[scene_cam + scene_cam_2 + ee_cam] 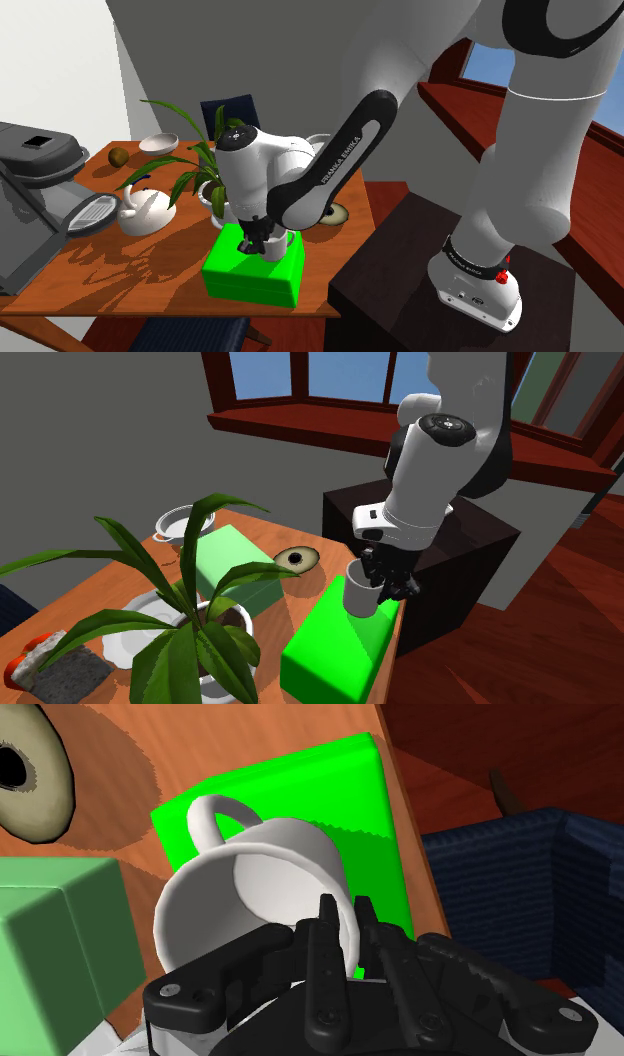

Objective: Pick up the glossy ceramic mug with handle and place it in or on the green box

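Here, white mug (245, 889) over green box (300, 784).

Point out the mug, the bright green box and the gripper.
mug (255, 889), wrist view, inside wall.
bright green box (300, 789), wrist view, top face.
gripper (346, 909), wrist view, midway between fingertips clasping the mug's rim.

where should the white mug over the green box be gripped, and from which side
Grip the white mug by its thin rim wall, on the side opposite the handle, coming down from above with one finger inside and one outside. It stands upright over the green box, mouth open and the handle out of the way. The gripper clasps it just so.
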Controlling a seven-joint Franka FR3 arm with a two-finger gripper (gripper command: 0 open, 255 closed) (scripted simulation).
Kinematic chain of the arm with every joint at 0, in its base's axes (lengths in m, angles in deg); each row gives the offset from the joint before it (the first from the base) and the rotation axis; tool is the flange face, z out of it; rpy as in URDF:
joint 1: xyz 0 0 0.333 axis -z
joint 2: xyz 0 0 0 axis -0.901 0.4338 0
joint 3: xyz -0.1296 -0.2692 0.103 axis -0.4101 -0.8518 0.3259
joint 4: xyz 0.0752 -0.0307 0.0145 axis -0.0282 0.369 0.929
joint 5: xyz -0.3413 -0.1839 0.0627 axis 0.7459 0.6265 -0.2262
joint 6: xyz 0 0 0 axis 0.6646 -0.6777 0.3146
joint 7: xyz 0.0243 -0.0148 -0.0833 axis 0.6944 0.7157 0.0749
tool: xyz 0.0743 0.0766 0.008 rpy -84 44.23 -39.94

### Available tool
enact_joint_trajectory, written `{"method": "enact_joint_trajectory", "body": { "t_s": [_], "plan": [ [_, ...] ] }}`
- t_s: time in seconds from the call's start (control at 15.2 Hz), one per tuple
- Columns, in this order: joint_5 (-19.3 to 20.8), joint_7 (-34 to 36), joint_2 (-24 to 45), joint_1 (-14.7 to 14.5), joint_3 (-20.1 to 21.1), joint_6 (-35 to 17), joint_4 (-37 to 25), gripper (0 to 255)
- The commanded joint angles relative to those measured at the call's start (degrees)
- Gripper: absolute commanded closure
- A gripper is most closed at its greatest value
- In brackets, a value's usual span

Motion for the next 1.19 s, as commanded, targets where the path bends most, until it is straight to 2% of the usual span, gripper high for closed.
{"method": "enact_joint_trajectory", "body": {
  "t_s": [0.0, 0.33, 0.59, 1.12],
  "plan": [
    [0.0, 0.0, 0.0, 0.0, 0.0, 0.0, 0.0, 0],
    [0.0, 0.0, 0.0, 0.0, 0.0, 0.0, 0.0, 0],
    [-4.7, -3.2, -6.0, 0.5, 1.5, 6.4, -1.2, 0],
    [-4.7, -3.3, -6.0, 0.5, 1.4, 6.4, -1.2, 0]
  ]
}}
